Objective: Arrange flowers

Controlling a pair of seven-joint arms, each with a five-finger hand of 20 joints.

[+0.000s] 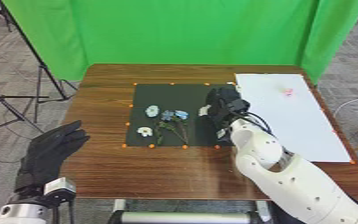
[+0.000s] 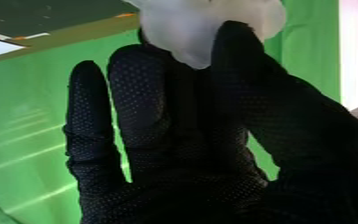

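Head view. On the brown table point(image 1: 104, 172) lies a dark mat point(image 1: 180, 91), on which you see a pale-blue-white flower point(image 1: 152, 111), two blue flowers point(image 1: 167, 115) side by side, and a small white flower point(image 1: 145, 131) nearer you, with green stems point(image 1: 160, 134) running toward the near edge. On the white sheet point(image 1: 291, 117), to the right, lies a pink bloom point(image 1: 288, 92) by itself. Your right hand point(image 1: 222, 106) is over the mat's right side, with pale petals showing just beside it. Your left hand point(image 1: 49, 145) is well apart from the flowers, at the table's left, its fingers extended, holding nothing.

Progress, as judged: most of the flowers are on the dark mat. If that is your layout area, the work is well along, leaving you the flower in hand and perhaps the pink bloom; if the sheet is the goal, you are near the start. Which it is, you cannot tell from these views.

Right wrist view. The right hand closes to a narrow pinch: the thumb point(image 2: 238, 55) bears on a white flower point(image 2: 193, 25), gripped against the fingers by its soft petals. The outermost finger point(image 2: 88, 105) stands straight, away from the flower.
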